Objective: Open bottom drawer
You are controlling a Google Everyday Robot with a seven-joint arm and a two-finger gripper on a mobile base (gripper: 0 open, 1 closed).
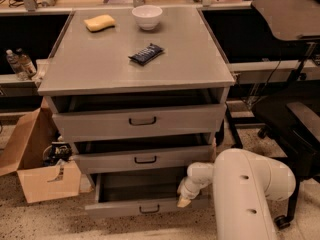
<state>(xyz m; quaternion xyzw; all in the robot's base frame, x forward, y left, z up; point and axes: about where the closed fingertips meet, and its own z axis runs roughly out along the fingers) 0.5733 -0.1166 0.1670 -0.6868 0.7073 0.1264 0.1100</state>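
The grey cabinet has three drawer fronts. The bottom drawer is the lowest and narrowest; it stands pulled out, its inside visible, with a small black pull handle on its front. My white arm reaches in from the lower right. My gripper is at the right end of the bottom drawer's front, to the right of the handle, just above the front's top edge. The top drawer and middle drawer also stand slightly out.
On the cabinet top lie a yellow sponge, a white bowl and a dark snack bar. An open cardboard box stands on the floor at left. A black chair stands at right. Bottles sit at far left.
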